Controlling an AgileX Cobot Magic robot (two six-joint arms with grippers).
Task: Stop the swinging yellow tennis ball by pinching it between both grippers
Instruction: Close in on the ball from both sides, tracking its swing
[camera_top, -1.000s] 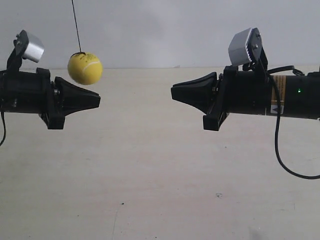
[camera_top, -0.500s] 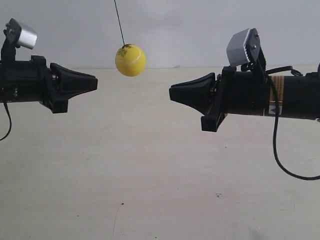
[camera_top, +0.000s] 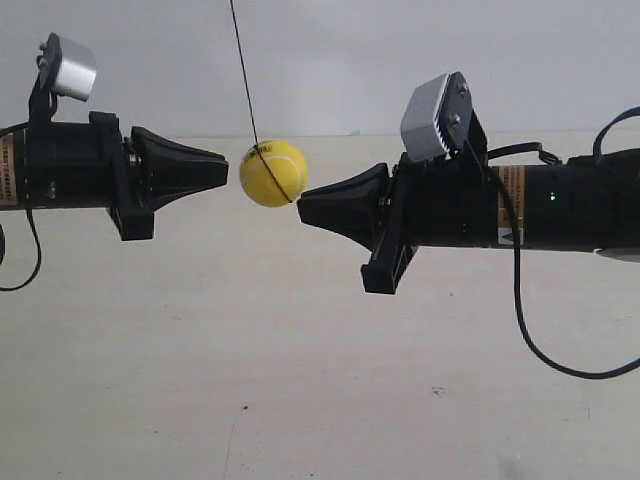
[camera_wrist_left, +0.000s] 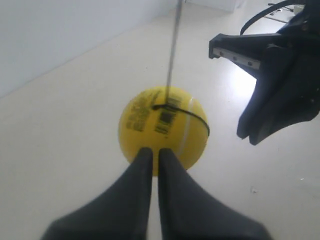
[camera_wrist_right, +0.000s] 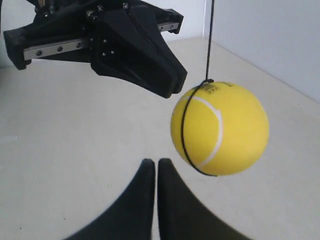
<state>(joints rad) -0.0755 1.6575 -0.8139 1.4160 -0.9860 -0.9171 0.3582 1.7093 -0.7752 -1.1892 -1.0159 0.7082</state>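
Yellow tennis ball (camera_top: 272, 172) hangs between left pincer (camera_wrist_left: 154, 152) and right pincer (camera_wrist_right: 156, 162) — string (camera_top: 245, 75) slanting.

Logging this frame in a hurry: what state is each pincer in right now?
Left pincer: closed, nothing between its fingers; yellow tennis ball just ahead.
Right pincer: closed, nothing between its fingers.

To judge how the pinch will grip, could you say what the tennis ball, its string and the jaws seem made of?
The yellow tennis ball looks felt-covered: matte, without shine, with a white seam. The string is thin, black and taut, perhaps nylon cord. The left gripper and right gripper have jaws of smooth, matte black material, probably plastic.
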